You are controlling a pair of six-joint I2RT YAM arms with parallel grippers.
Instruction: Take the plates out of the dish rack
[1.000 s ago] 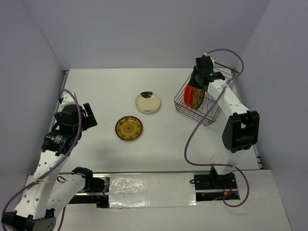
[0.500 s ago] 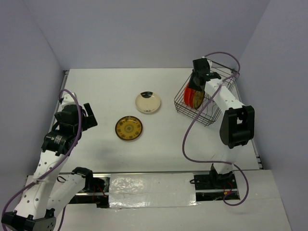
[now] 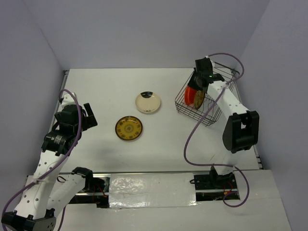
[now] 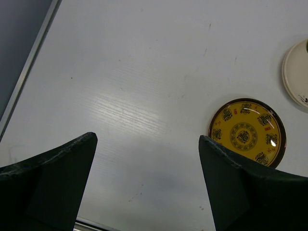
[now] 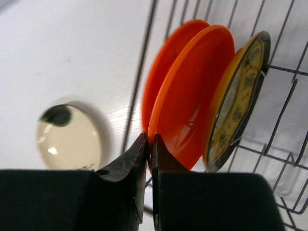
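the step in hand is taking another plate out: the right gripper (image 5: 150, 144) is pressed together on the upper rim of an orange plate (image 5: 192, 96). this plate stands on edge in the dish rack (image 3: 182, 98) at the far right corner of the counter, between a second orange plate (image 5: 166, 57) and a yellow-patterned plate (image 5: 240, 96). the next move probably calls for a lift along the plate's own plane, clear of the wires and without dragging either neighbour. then comes a carry toward the middle of the counter, where a cream plate (image 3: 148, 102) and a brown plate (image 3: 128, 128) lie flat. the left gripper (image 4: 149, 168) hangs spread wide and holds nothing, near the left edge.
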